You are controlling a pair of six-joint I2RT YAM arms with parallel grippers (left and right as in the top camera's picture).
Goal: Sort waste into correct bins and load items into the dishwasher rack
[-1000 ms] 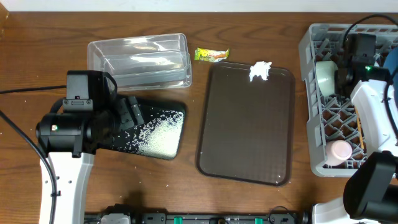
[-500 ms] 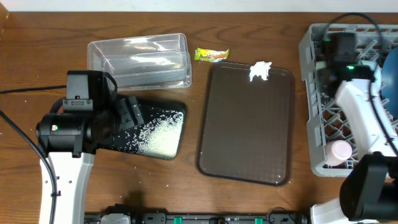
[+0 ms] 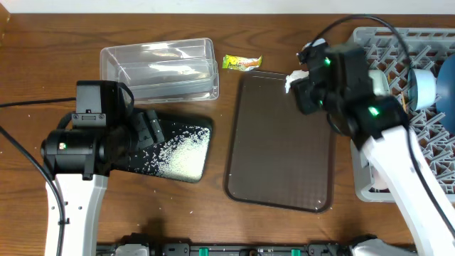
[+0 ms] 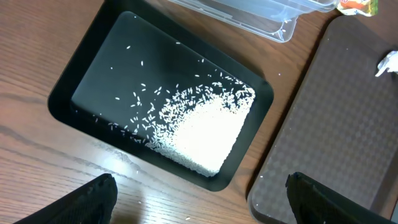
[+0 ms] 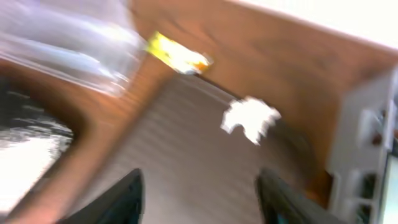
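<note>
The white tissue point(image 3: 296, 75) lies on the far right corner of the brown tray, and shows blurred in the right wrist view point(image 5: 249, 118). The yellow-green wrapper point(image 3: 242, 62) lies on the table just behind that tray point(image 5: 178, 56). Rice grains point(image 3: 182, 153) are heaped in the black tray point(image 3: 201, 128) point(image 4: 93, 68). The clear tub point(image 3: 159, 66) stands behind it. My right gripper point(image 3: 306, 94) point(image 5: 199, 199) is open and empty, hovering beside the tissue. My left gripper point(image 3: 149, 131) point(image 4: 202, 208) is open and empty over the black tray's left part. The grey rack point(image 3: 387, 43) holds a light blue bowl point(image 3: 424, 89).
The large brown serving tray point(image 3: 281, 153) fills the middle of the table, between the black tray and the rack. A few stray grains lie on the wood in front of the black tray. A blue plate edge point(image 3: 450, 96) shows at the far right in the rack.
My right arm has swung left from over the rack to the brown tray's far right corner, next to the tissue. The left arm has not moved.
</note>
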